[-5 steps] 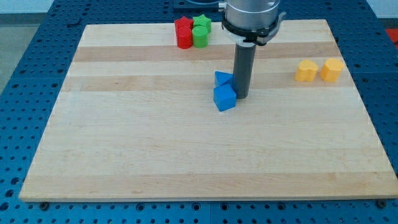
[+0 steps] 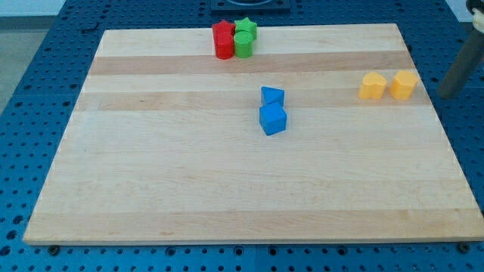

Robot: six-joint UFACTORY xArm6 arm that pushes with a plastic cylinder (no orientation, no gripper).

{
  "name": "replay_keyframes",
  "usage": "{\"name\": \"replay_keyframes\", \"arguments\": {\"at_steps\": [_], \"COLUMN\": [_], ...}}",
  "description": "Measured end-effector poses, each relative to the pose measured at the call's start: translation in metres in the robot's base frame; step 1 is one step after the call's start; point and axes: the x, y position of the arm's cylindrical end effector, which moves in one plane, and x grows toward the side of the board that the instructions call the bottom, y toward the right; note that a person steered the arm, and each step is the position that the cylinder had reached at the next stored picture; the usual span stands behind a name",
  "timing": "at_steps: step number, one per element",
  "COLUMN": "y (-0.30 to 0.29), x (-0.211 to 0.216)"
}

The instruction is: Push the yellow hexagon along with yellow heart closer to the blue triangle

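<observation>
my tip (image 2: 445, 96) — dark grey rod, smooth, blurred

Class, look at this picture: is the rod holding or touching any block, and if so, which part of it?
Nothing is held. My tip stands at the view's right edge, apart from the yellow hexagon and yellow heart, touching no block.

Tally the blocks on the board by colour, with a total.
Red: 2
Green: 2
Blue: 2
Yellow: 2
Total: 8
</observation>
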Motion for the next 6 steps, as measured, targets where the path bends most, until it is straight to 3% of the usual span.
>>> {"name": "replay_keyframes", "arguments": {"at_steps": [1,4,6], "y": [-0.020,-0.183,-0.236], "x": [-0.011,0.013,0.013]}}
